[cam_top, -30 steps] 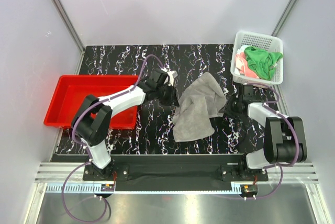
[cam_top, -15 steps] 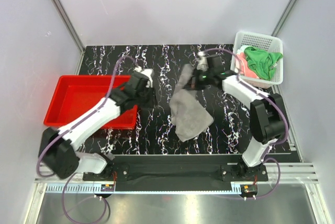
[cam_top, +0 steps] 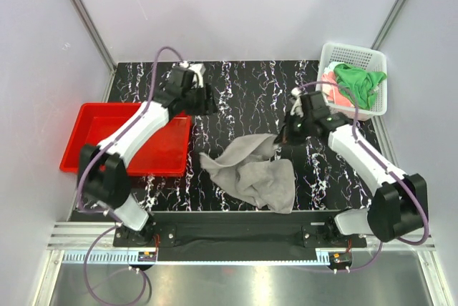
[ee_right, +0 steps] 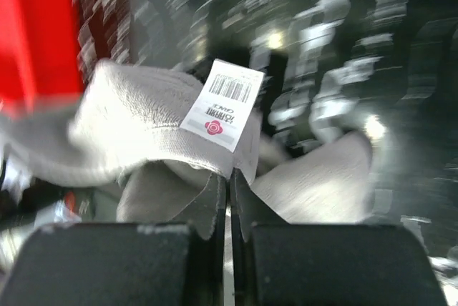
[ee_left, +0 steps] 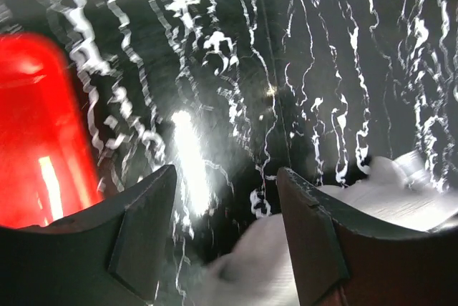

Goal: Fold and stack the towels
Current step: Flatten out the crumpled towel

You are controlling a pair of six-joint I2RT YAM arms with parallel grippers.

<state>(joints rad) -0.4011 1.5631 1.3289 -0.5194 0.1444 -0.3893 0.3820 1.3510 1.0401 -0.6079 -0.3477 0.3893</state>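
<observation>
Our right gripper (cam_top: 285, 140) has its jaws pinched tight on a corner of the grey towel (cam_top: 254, 175), just beside the white barcode label (ee_right: 225, 104) sewn into its edge. From that held corner the cloth trails down and leftward, and we see the rest lying rumpled on the black marbled table (cam_top: 250, 84) near the front edge, between the two arms. Our left gripper (cam_top: 206, 104) hovers over the far part of the table beside the red tray (cam_top: 107, 116), its jaws spread apart with nothing between them. Far right, we see the white perforated basket (cam_top: 354, 54) holding the green towel (cam_top: 361, 81) and the salmon-pink towel (cam_top: 335, 90), bunched together.
</observation>
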